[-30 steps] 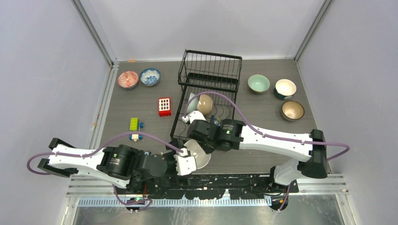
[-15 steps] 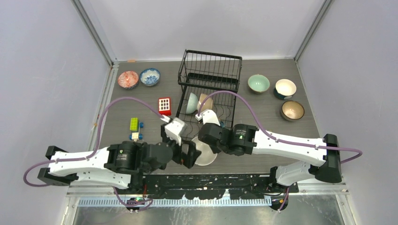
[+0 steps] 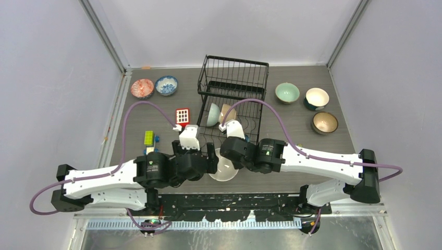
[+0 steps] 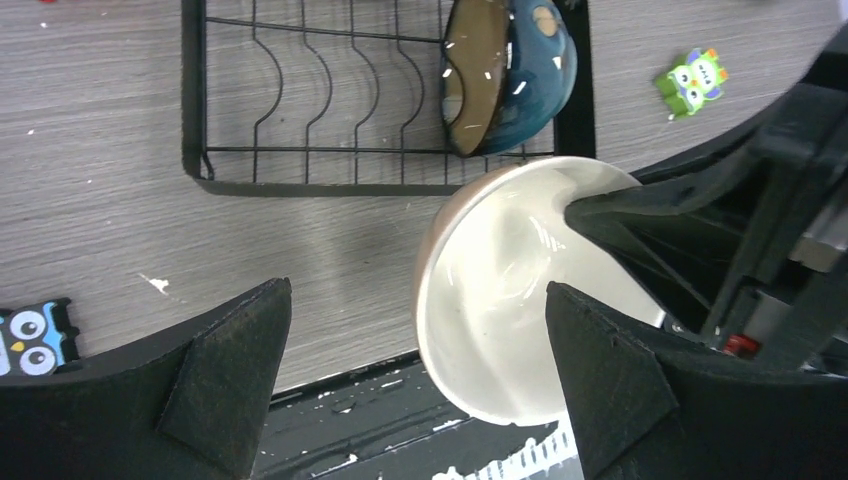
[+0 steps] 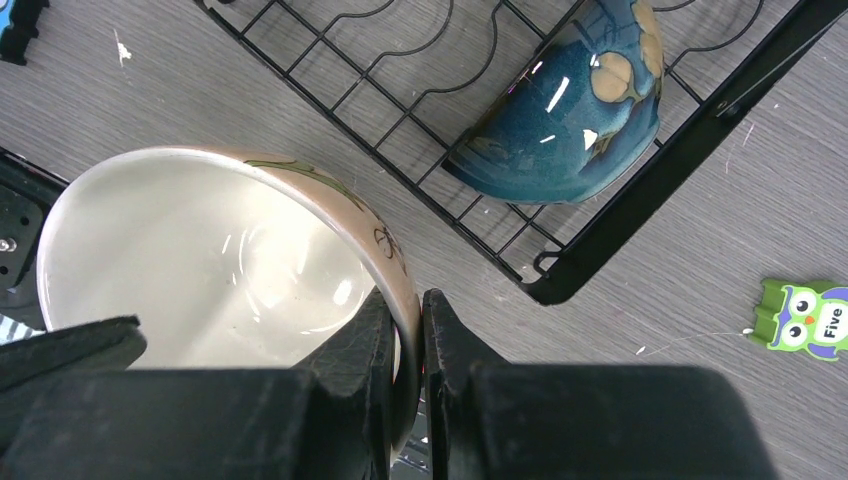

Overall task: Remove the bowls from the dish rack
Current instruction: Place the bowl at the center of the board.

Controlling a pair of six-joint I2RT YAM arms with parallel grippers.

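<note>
**While 1 bowl hangs in the right fingers, 3 wait in the rack**

As far as the 3 views show, the job is approx. half done. 5 bowls sit out on the tabletop (image 3: 135,120). A red patterned bowl (image 3: 142,88) and a blue-and-white bowl (image 3: 167,85) are side by side at far left. A pale green bowl (image 3: 287,92), a cream-lined bowl (image 3: 317,98) and a brown bowl (image 3: 324,122) are at far right. All 5 are well apart from the dish rack (image 3: 233,78).

Bowl no. 6, the cream bowl (image 5: 200,260), is out of the rack & in hand. The right fingers (image 5: 408,300) are clamped on its rim, 1 inside and 1 outside, w/ the bowl tilted just beyond the rack's near side, over the tabletop's near edge. Can't tell if it touches the surface. The left fingers (image 4: 415,295) stand wide apart w/ nothing in them, and their camera shows that same bowl between them. Prob. a handover.

Left in the rack, on the flat slotted part:
- a dark blue bowl (image 5: 570,110) on its side at the near corner
- a pale bowl (image 3: 212,114) and a tan bowl (image 3: 226,112) on edge further back

So by my count 3 to pull, plus setting down the 1 in hand. Small toys, e.g. a red block (image 3: 182,118) and a green owl (image 5: 812,318), lie about but aren't part of the job.
</note>
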